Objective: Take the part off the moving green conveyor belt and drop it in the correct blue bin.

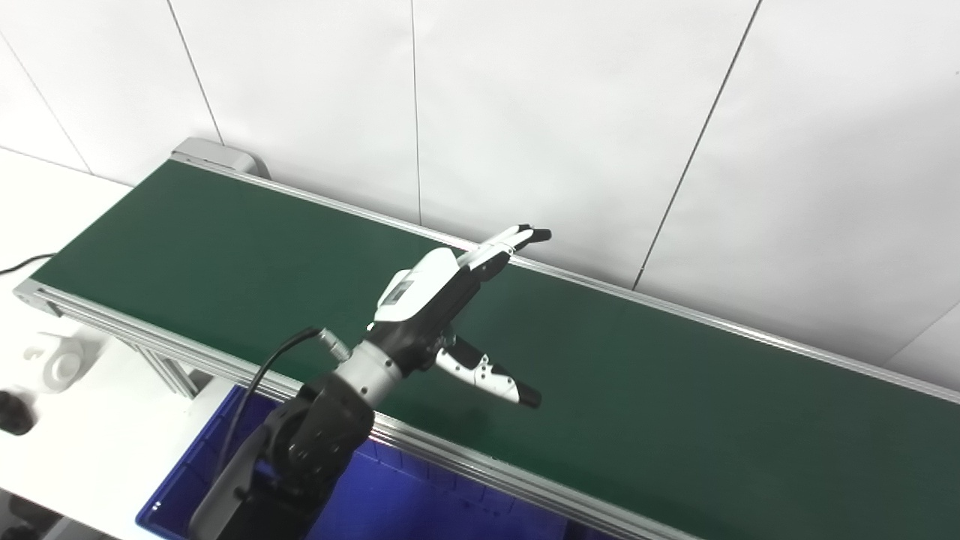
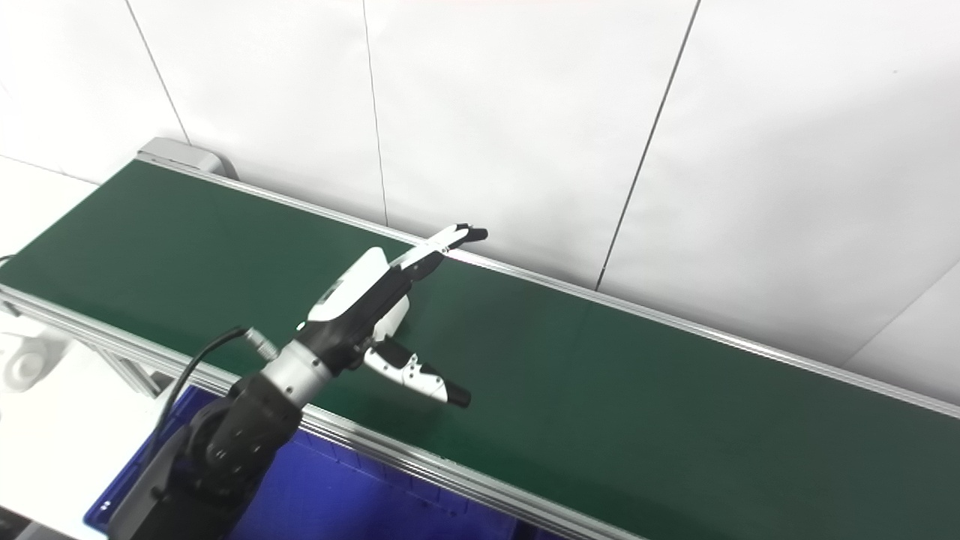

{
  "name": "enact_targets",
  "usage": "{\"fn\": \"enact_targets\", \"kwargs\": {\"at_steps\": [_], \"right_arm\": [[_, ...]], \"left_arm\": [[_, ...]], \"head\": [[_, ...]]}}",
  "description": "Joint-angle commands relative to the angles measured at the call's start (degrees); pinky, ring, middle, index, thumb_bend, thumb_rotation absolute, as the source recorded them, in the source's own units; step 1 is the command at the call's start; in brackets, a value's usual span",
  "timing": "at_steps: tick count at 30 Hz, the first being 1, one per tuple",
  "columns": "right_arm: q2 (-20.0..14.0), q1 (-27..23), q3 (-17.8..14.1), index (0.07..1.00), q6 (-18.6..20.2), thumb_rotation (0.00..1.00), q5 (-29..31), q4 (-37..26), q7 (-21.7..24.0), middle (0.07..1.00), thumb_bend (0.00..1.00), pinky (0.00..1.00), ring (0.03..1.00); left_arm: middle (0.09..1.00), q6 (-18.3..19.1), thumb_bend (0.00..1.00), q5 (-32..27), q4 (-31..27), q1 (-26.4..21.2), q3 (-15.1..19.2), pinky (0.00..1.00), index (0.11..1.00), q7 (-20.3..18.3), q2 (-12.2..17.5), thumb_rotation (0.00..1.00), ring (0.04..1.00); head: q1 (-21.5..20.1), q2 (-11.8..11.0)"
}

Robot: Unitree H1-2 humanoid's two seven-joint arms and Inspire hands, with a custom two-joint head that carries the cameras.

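My left hand point(image 1: 450, 296) hovers above the middle of the green conveyor belt point(image 1: 675, 390), open, fingers stretched toward the far rail and thumb spread toward the near side. Nothing is between fingers and thumb. A white part shows on the belt surface, partly hidden behind my left hand. A blue bin point(image 1: 420, 502) sits below the belt's near rail, under my left forearm; only part of its inside shows. The same hand point(image 2: 382, 300) appears in the right eye view over the belt point(image 2: 637, 405). My right hand is out of sight.
A white wall stands right behind the belt's far rail point(image 1: 675, 304). On the white table at left lie a white part point(image 1: 60, 360) and a dark object point(image 1: 13, 412). A black cable point(image 1: 262, 367) loops off my left wrist.
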Motion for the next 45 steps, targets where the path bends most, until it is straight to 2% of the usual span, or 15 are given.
{"fn": "enact_targets", "kwargs": {"at_steps": [1, 5, 10, 13, 16, 19, 25, 32, 34, 37, 40, 42, 43, 44, 45], "right_arm": [[-0.6, -0.4, 0.3, 1.000, -3.3, 0.38, 0.5, -1.0, -0.4, 0.969, 0.89, 0.94, 0.936], [-0.8, -0.6, 0.4, 1.000, -3.3, 0.38, 0.6, -1.0, -0.3, 0.979, 0.88, 1.00, 0.961], [-0.9, -1.1, 0.2, 1.000, -3.3, 0.38, 1.1, -0.5, -0.2, 0.970, 0.89, 0.97, 0.950], [-0.8, -1.6, 0.3, 1.000, -3.3, 0.34, 1.4, 0.0, -0.1, 0.970, 0.88, 1.00, 0.960], [-0.7, -2.0, 0.5, 1.000, -3.3, 0.37, 1.2, 0.5, -0.4, 0.965, 0.88, 0.97, 0.941], [-0.3, -2.2, 0.2, 1.000, -3.3, 0.34, 2.3, 0.8, 0.4, 0.962, 0.88, 0.98, 0.939], [-0.4, -2.6, 0.9, 1.000, -3.3, 0.35, 1.6, 0.7, -0.6, 0.963, 0.87, 0.99, 0.936], [-0.3, -2.6, 0.6, 1.000, -3.3, 0.37, 2.1, 0.2, -0.1, 0.965, 0.88, 1.00, 0.941], [-0.5, -2.9, 1.2, 1.000, -3.3, 0.38, 1.2, 0.7, -1.5, 0.957, 0.88, 0.97, 0.931], [-0.6, -3.2, 1.5, 1.000, -3.3, 0.39, 0.6, 1.1, -2.6, 0.948, 0.88, 0.96, 0.924], [-0.6, -3.0, 1.5, 1.000, -3.3, 0.38, 1.6, 0.8, -2.5, 0.958, 0.88, 0.99, 0.938], [-0.6, -2.9, 1.5, 1.000, -3.3, 0.37, 1.8, 0.6, -2.5, 0.962, 0.88, 0.98, 0.941], [-0.6, -2.8, 1.5, 1.000, -3.3, 0.37, 1.8, 0.6, -2.5, 0.967, 0.88, 0.97, 0.941], [-0.6, -2.7, 1.4, 1.000, -3.3, 0.38, 1.8, 0.6, -2.5, 0.970, 0.88, 0.96, 0.941], [-0.5, -2.6, 1.3, 1.000, -3.3, 0.39, 1.9, 0.4, -2.3, 0.968, 0.88, 0.93, 0.932]], "left_arm": [[0.978, 0.7, 0.87, 2.5, 0.6, -2.6, 0.5, 0.83, 0.932, 1.4, 0.5, 0.27, 0.917], [0.987, 2.5, 0.87, 6.2, 4.5, -4.9, 0.5, 0.83, 0.934, 2.0, 0.5, 0.26, 0.921], [0.989, 3.3, 0.87, 8.8, 10.3, -8.1, 0.0, 0.83, 0.927, 3.3, 0.7, 0.25, 0.924], [0.989, 3.5, 0.89, 10.4, 13.4, -9.6, -0.5, 0.86, 0.921, 3.9, 0.9, 0.22, 0.929], [0.986, 3.9, 0.90, 13.1, 17.4, -11.5, -1.6, 0.93, 0.919, 4.3, 1.7, 0.19, 0.947], [0.992, 4.0, 0.90, 14.3, 20.4, -12.7, -2.2, 0.96, 0.920, 4.6, 2.5, 0.16, 0.963], [1.000, 8.0, 0.88, 17.9, 21.7, -14.3, -4.9, 1.00, 0.923, 0.6, 4.8, 0.08, 0.998], [1.000, 10.2, 0.89, 20.3, 22.3, -15.6, -7.9, 1.00, 0.917, -2.8, 6.3, 0.01, 1.000], [1.000, 11.7, 0.87, 21.6, 22.4, -16.2, -9.3, 1.00, 0.910, -5.3, 6.7, 0.00, 1.000], [0.965, 12.9, 0.83, 22.1, 23.2, -17.3, -10.9, 0.93, 0.863, -8.2, 6.8, 0.00, 0.957], [0.825, 12.8, 0.70, 21.1, 25.4, -18.2, -11.1, 0.54, 0.781, -7.8, 5.7, 0.00, 0.705], [0.766, 12.0, 0.64, 19.6, 26.7, -18.4, -10.6, 0.46, 0.733, -6.2, 4.6, 0.00, 0.622], [0.614, 11.5, 0.57, 18.8, 27.2, -18.4, -10.3, 0.40, 0.640, -5.2, 4.0, 0.00, 0.500], [0.519, 10.7, 0.52, 18.0, 27.9, -18.5, -10.2, 0.37, 0.582, -4.0, 3.4, 0.00, 0.434], [0.481, 10.1, 0.51, 17.4, 28.3, -18.5, -10.2, 0.37, 0.549, -3.1, 2.9, 0.00, 0.409]], "head": [[0.0, 0.1], [0.4, -0.4], [1.4, -0.9], [2.0, -1.3], [1.8, -1.5], [1.6, -1.7], [1.3, -1.5], [1.1, -1.2], [1.1, -1.1], [1.1, -1.0], [1.5, -0.9], [1.5, -0.9], [1.5, -0.9], [1.5, -0.9], [1.5, -0.9]]}}
